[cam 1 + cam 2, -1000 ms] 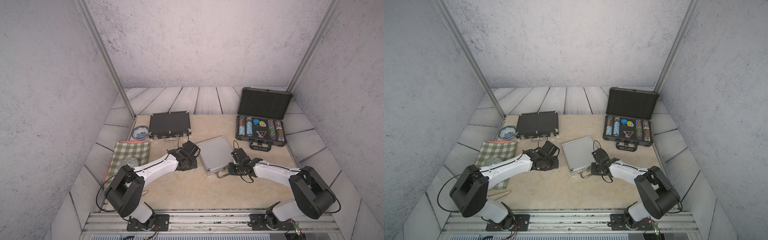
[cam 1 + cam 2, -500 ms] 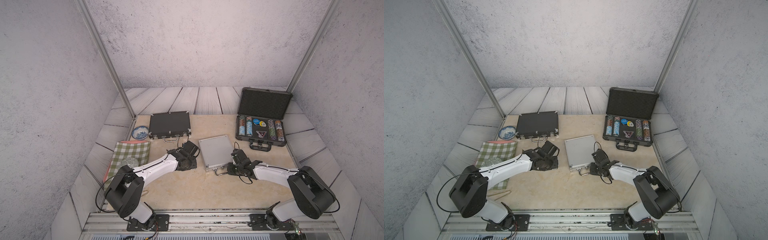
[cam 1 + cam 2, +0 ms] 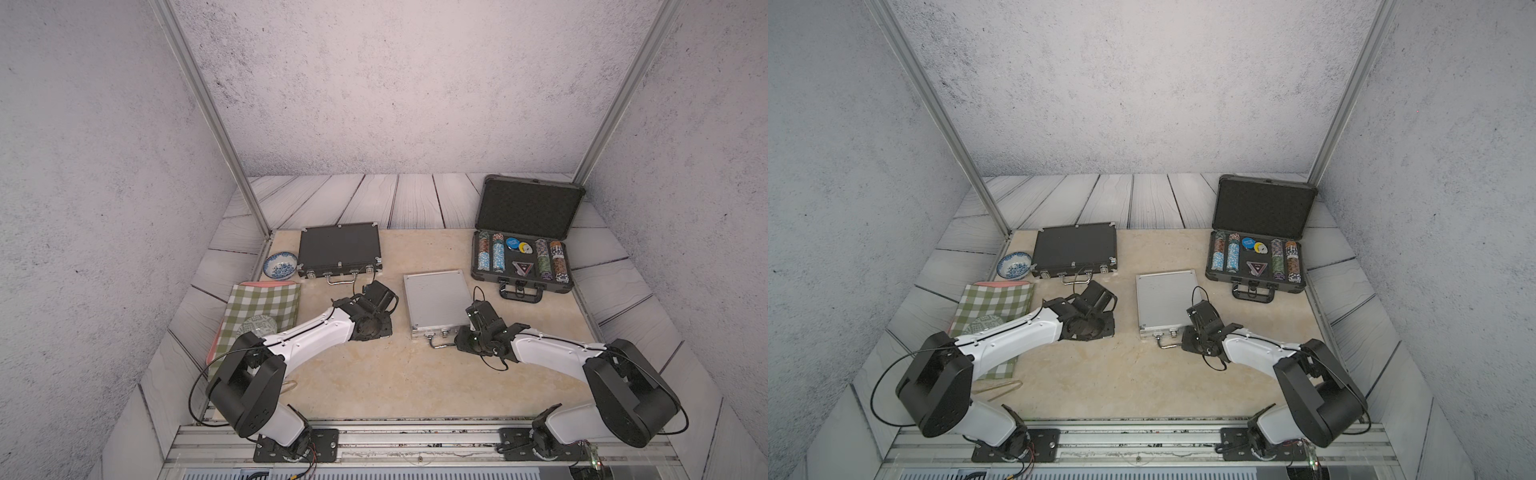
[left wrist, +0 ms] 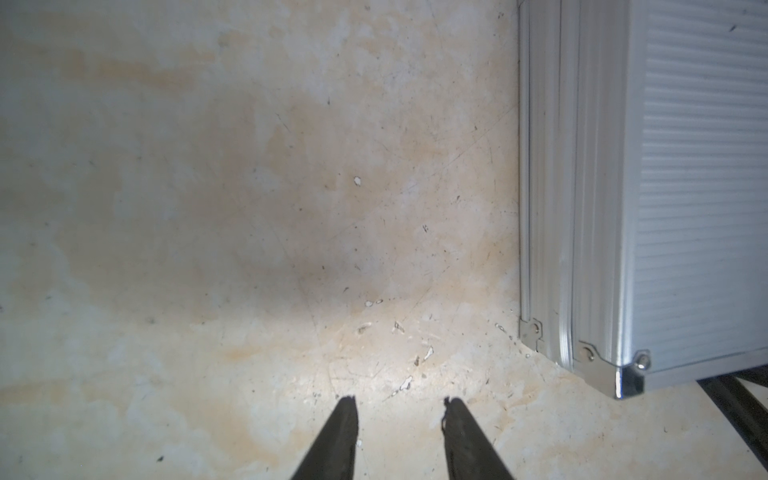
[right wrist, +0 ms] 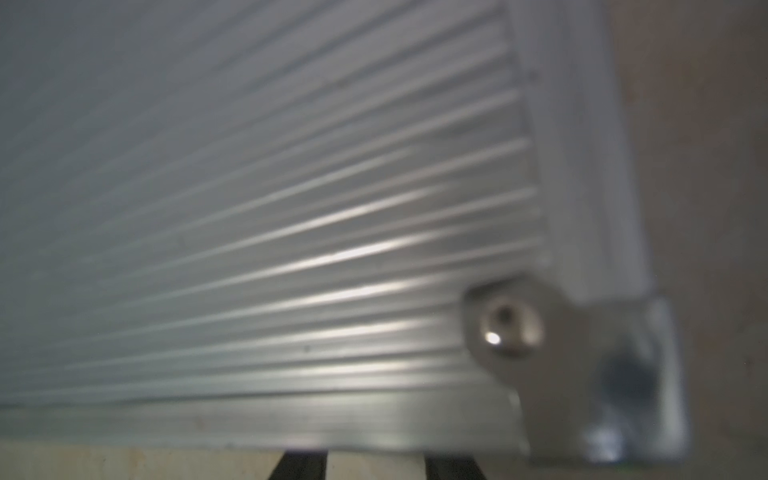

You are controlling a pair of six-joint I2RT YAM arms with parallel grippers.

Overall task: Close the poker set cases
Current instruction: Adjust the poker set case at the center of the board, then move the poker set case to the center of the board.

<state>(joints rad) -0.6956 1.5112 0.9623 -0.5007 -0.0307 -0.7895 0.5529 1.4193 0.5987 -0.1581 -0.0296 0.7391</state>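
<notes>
Looking at three cases: black flat hinged case point(image 3: 338, 249) far left, lid down. Smaller silver ribbed aluminium case point(image 3: 436, 303) centre, lid down. Larger dark-grey case with black corners point(image 3: 525, 224) far right, lid still upright, chip stacks point(image 3: 484, 255) exposed in the foam. One left to close, by my read.

Left gripper point(image 4: 401, 401): fingers spread, empty, over the beige stone-look tabletop point(image 4: 208, 208) just left of the silver case. Right gripper point(image 5: 376, 461): fingers apart, nothing between them, at the silver case's near right corner, beside its handle point(image 3: 441, 344).

Risks:
- Right arm sits low against the silver case. Swinging toward the grey one could drag or spin it.
- Grey lid stands close to the aluminium corner post point(image 3: 615, 95), so there is little room behind it. Push high and the whole case may slide or tip instead of hinging.
- Lid falling free could slam and jolt chips out of their slots. Then it won't seat.

Surface: tabletop smooth, scuffed, small chipped flecks. Slippery, I'd guess. Room: grey textured walls point(image 3: 395, 83), pale plank-print surround point(image 3: 374, 203). Blue-patterned bowl point(image 3: 281, 265) and green checked cloth point(image 3: 266, 307) sit left, away from the grey case.
</notes>
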